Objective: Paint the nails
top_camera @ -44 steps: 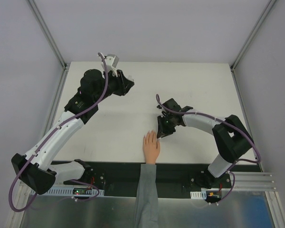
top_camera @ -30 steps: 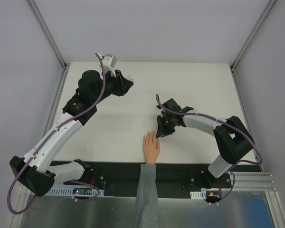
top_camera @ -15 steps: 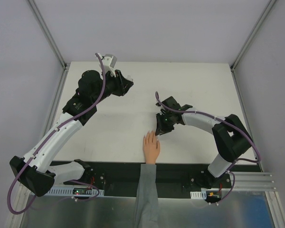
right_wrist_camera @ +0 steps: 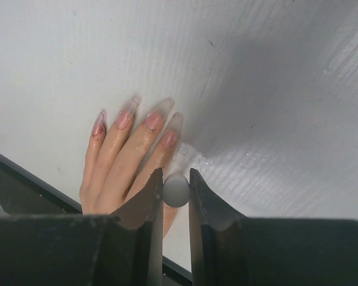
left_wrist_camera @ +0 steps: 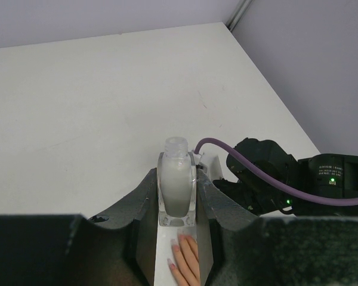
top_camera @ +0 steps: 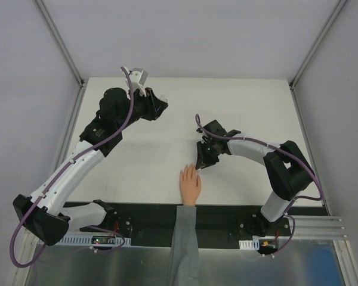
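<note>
Top external view: a white bench (top_camera: 143, 161) between pale grey walls. The hand (top_camera: 190, 185) lies flat at the bench's near edge, its fingers running away from the arm bases, and the nails (right_wrist_camera: 153, 121) (long, clear-tipped) point the same way. The right end effector (right_wrist_camera: 175, 174), clenched on a small grey knob (right_wrist_camera: 176, 190), sits just beside the hand, short of the nails. The left end effector (left_wrist_camera: 178, 177), well beyond the hand, grips a pale bottle (left_wrist_camera: 177, 193).

pinkish clr nails (right_wrist_camera: 153, 121), milky-wht bottle (left_wrist_camera: 177, 190), grey cap (right_wrist_camera: 176, 190), wht table (top_camera: 155, 161), grey sleeve (top_camera: 184, 250)
</note>
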